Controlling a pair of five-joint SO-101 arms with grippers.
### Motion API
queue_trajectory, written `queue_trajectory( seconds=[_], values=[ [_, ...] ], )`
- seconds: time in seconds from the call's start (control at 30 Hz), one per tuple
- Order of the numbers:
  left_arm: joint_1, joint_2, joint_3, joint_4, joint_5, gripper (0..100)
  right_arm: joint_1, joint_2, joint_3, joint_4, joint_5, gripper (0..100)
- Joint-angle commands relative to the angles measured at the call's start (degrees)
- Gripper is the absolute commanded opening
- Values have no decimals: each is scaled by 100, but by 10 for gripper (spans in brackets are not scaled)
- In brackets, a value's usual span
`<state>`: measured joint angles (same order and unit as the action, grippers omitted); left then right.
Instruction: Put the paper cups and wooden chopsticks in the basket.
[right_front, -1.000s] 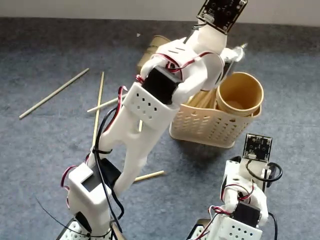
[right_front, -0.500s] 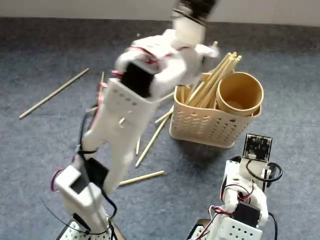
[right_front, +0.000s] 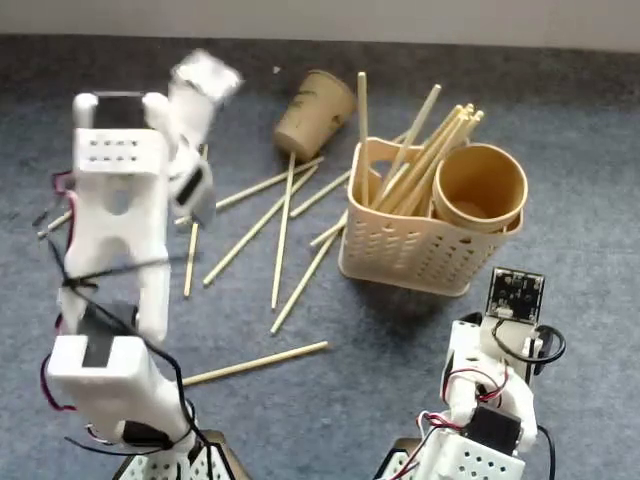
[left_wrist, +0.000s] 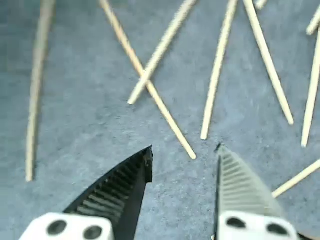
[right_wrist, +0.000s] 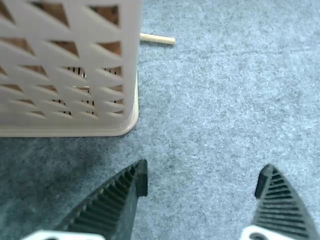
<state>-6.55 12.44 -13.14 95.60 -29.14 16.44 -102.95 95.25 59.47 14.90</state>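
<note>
Open, empty left pincer (left_wrist: 184, 149) over loose thin wooden chopsticks (right_front: 283, 230) on fuzzy grey carpet (right_front: 560, 90), right pincer (right_wrist: 205, 170) wide, empty, at 5 o'clock of lattice basket (right_front: 400, 250), paper cup (right_front: 480, 185) inside, tipped cup (right_front: 315, 105) at 12.

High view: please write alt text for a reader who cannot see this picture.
A basket holds one paper cup and several leaning chopsticks. A second cup lies on its side on the grey carpet nearby, among loose chopsticks.

Two paper cups (right_front: 312, 108) (right_front: 480, 188), one basket (right_front: 410, 252), many chopsticks (right_front: 283, 228)
</note>
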Motion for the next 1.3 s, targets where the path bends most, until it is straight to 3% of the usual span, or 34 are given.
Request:
queue_trajectory(
  seconds=[0.0,0.17,0.4,0.63,1.03,1.27],
  values=[
    [259,277,374,-519,-237,259,-48,-31,470,-119,88,336],
    [857,646,374,-1099,-132,263,-48,-31,470,-127,88,336],
    [1552,804,409,-2277,844,262,-48,-31,470,-127,88,336],
    [1745,1710,418,-2980,1407,261,-48,-31,470,-110,88,336],
    [1086,2255,-163,-2989,1415,259,-40,-31,470,-101,88,336],
    [1262,2237,-180,-2681,1398,259,-40,-31,470,-119,88,336]
  ],
)
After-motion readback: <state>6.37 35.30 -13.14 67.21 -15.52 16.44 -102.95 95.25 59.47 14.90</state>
